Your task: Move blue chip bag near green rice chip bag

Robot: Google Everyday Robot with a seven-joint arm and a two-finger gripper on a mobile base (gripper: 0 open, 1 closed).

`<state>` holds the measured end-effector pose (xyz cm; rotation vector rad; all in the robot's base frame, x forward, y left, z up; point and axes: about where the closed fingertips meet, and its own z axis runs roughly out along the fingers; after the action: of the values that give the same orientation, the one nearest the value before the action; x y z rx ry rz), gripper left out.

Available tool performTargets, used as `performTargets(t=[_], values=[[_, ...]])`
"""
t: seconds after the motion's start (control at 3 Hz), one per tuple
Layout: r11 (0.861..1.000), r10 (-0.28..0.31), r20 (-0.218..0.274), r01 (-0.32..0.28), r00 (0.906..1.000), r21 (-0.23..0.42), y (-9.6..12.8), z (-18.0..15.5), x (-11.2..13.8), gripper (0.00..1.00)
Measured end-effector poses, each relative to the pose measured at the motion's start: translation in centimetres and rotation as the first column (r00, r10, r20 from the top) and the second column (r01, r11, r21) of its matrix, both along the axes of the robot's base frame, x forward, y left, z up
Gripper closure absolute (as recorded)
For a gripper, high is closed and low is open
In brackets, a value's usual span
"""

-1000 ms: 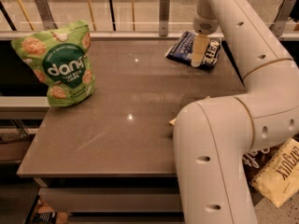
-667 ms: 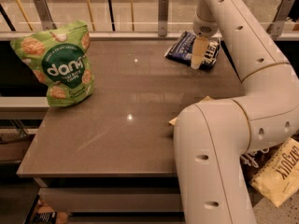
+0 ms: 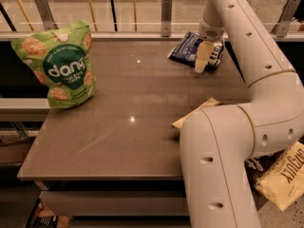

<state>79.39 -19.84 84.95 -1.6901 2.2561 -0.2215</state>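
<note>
The blue chip bag (image 3: pixel 184 48) lies flat at the far right of the grey table (image 3: pixel 133 127), near the back edge. My gripper (image 3: pixel 202 57) hangs down from the wrist right over the bag's right half, touching or almost touching it. The green rice chip bag (image 3: pixel 57 65) stands upright at the table's far left, well apart from the blue bag. My arm curves in from the lower right and hides part of the table's right side.
A brown-and-cream chip bag (image 3: pixel 195 114) lies on the table's right side, mostly hidden behind my arm. Another cream bag (image 3: pixel 285 175) sits low at the right, off the table. A railing with posts (image 3: pixel 165 8) runs along the back.
My gripper has dropped slightly lower over the blue chip bag. The bags have not visibly moved.
</note>
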Motion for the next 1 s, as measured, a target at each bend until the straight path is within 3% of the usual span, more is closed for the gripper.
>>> performTargets(t=[0.33,1.0], values=[[1.0,0.0,0.016,0.0,0.9999,0.003,0.17,-0.24,0.61,0.18],[1.0,0.002,0.033,-0.002,0.9994,0.008,0.46,-0.86,1.49,0.63]])
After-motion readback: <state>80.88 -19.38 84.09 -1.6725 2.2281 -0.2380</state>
